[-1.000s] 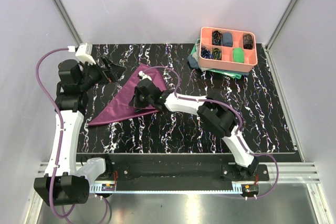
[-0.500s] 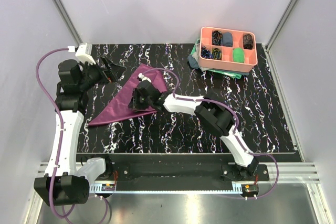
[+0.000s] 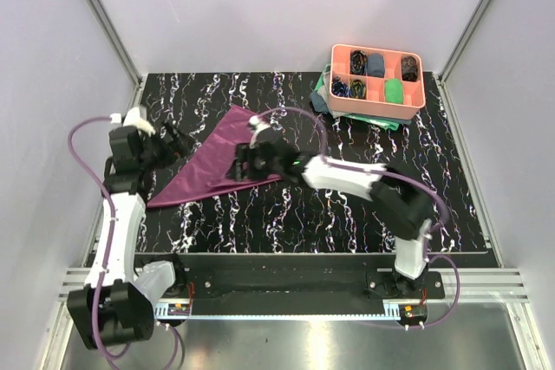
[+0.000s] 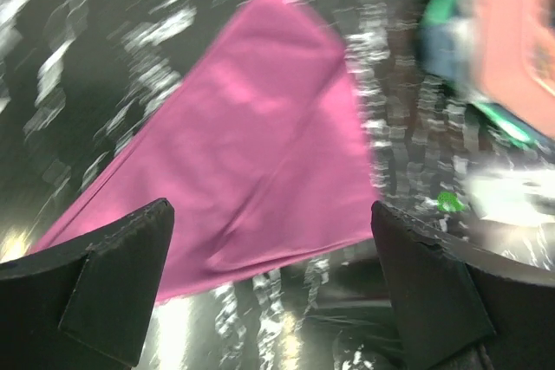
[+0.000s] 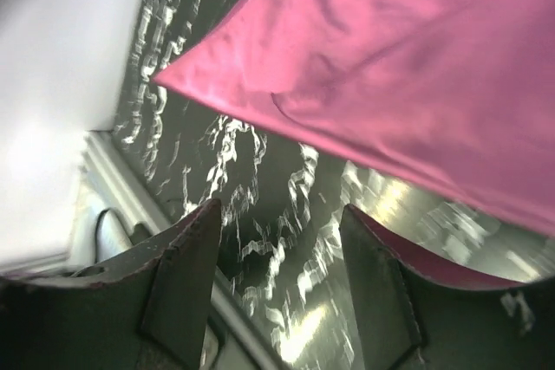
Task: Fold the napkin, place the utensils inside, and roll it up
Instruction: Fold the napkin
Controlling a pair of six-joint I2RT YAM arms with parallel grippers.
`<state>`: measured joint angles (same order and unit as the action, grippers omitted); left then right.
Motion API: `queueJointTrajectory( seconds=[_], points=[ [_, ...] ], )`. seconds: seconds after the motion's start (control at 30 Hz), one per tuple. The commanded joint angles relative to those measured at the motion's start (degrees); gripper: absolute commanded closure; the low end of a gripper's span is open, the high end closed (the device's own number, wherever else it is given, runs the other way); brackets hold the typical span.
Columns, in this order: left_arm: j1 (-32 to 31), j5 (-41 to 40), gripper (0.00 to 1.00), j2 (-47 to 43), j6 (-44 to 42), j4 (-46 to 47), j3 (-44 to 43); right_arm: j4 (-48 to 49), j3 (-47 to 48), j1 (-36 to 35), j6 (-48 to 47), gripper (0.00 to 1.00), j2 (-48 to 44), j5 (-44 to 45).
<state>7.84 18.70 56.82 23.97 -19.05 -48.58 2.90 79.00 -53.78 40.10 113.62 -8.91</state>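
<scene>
A black tabletop veined with white fills the middle of the top view, closed in on three sides by plain pale lilac-grey walls. Slanted aluminium posts run down from the upper left and upper right corners. Along the lower edge, a slotted metal rail borders a brushed steel surface that catches a soft glare.
</scene>
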Motion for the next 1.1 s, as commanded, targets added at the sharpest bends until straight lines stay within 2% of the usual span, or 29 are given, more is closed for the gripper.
queueJointTrajectory(
  seconds=[0.0, 0.03, 0.13, 0.27, 0.33, 0.43, 0.6, 0.67, 0.77, 0.9, 1.07],
  points=[
    [3.50, -11.98, 0.01, -7.67, 4.85, -3.62, 7.25, 4.75, -11.04, 8.93, -0.46, 0.34, -16.04, -4.52],
    [3.85, -14.28, 0.01, -9.25, 5.91, -4.41, 8.75, 4.84, -15.15, 13.22, -0.46, 0.34, -18.33, -5.41],
    [5.96, -21.15, 0.01, -15.58, 11.53, -7.14, 14.38, 4.75, -22.10, 19.48, -1.77, 0.34, -26.24, -8.84],
    [10.08, -22.74, 0.01, -18.94, 17.94, -8.63, 20.35, 4.40, -27.23, 31.33, -2.57, 0.34, -32.75, -14.72],
    [11.49, -21.78, 0.02, -17.71, 20.23, -8.55, 21.76, 4.40, -28.89, 33.82, -2.57, 0.34, -33.64, -17.37],
    [14.39, -20.63, 0.07, -14.64, 24.45, -5.92, 24.66, 1.95, -28.64, 34.00, -5.73, 0.33, -35.40, -16.05],
    [17.91, -21.33, 0.19, -11.99, 29.55, -1.78, 28.62, 0.44, -29.34, 34.44, -4.77, 0.32, -39.09, -15.09],
    [18.88, -21.77, 0.20, -12.52, 30.61, -1.00, 30.28, 0.44, -29.96, 34.88, -4.68, 0.31, -39.01, -15.18],
    [20.89, -22.65, 0.25, -13.57, 31.84, 1.98, 32.75, 0.27, -30.31, 35.67, -5.55, 0.31, -38.13, -15.26],
    [24.41, -19.06, 0.36, -11.38, 31.67, 7.88, 34.86, 0.09, -30.31, 36.20, -5.73, 0.31, -37.60, -16.14],
    [28.19, -15.80, 0.40, -7.69, 30.53, 12.10, 36.01, 0.18, -30.40, 37.08, -4.94, 0.31, -35.49, -17.11]
  ],
)
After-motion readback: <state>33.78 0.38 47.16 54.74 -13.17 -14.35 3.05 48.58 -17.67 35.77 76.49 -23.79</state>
